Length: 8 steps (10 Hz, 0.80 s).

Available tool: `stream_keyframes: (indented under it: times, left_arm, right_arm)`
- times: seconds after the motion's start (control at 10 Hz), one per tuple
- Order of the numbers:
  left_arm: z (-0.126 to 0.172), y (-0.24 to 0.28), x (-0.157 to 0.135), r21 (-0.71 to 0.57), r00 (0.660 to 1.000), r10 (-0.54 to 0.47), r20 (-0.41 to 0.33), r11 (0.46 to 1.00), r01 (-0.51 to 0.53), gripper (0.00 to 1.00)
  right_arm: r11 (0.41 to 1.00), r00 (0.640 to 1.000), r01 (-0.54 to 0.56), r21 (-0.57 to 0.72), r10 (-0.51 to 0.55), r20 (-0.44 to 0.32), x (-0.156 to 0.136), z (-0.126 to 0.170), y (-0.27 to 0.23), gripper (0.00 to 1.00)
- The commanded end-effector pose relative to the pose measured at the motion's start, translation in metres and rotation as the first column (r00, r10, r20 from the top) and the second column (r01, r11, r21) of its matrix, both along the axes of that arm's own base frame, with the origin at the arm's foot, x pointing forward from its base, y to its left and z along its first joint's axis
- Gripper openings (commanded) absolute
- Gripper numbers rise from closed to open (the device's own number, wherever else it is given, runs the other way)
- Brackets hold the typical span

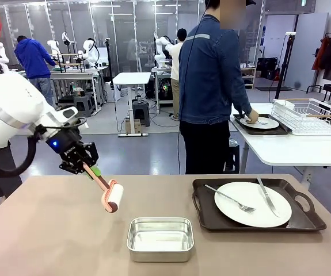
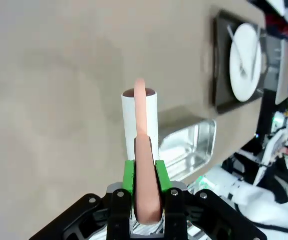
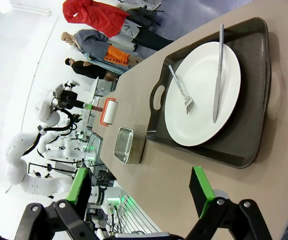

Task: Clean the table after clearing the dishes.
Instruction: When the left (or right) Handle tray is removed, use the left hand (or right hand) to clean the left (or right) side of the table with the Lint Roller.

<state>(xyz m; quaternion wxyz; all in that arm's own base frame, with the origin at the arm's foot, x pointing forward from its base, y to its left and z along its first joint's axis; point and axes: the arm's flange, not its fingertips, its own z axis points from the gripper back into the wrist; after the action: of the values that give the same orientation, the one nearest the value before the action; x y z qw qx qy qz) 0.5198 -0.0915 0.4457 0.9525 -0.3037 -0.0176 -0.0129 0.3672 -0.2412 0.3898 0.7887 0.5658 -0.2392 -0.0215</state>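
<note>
Taupe table was half cleared: round white plate on dark brown tray sat right of rectangular steel pan, left gripper clamped pink-handled white roller left of it, right gripper gaped, so rolling the table likely came next.

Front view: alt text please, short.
The left gripper grips a pink-handled lint roller at the left of a taupe table. A steel pan sits front centre, and a dark tray with plate, fork and knife sits right; behind, a person handles another tray on a white table.
</note>
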Motion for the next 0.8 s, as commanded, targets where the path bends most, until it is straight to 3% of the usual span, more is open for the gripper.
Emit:
stream_keyframes:
  times: [0.0, 0.5, 0.7]
  left_arm:
    - [-0.014, 0.002, 0.019, -0.044, 1.000, -0.009, 0.018, 0.999, 0.010, 0.21]
    - [-0.091, 0.042, 0.041, -0.132, 0.999, -0.021, 0.034, 0.991, 0.025, 0.21]
    - [-0.119, 0.069, 0.043, -0.137, 0.999, 0.044, 0.021, 0.990, -0.040, 0.21]
  right_arm:
    - [1.000, 1.000, 0.004, 0.007, -0.004, 0.010, -0.001, 0.004, 0.002, 1.00]
    - [1.000, 1.000, 0.004, 0.007, -0.004, 0.010, -0.001, 0.004, 0.002, 1.00]
    - [1.000, 1.000, 0.004, 0.007, -0.004, 0.010, -0.001, 0.004, 0.002, 1.00]
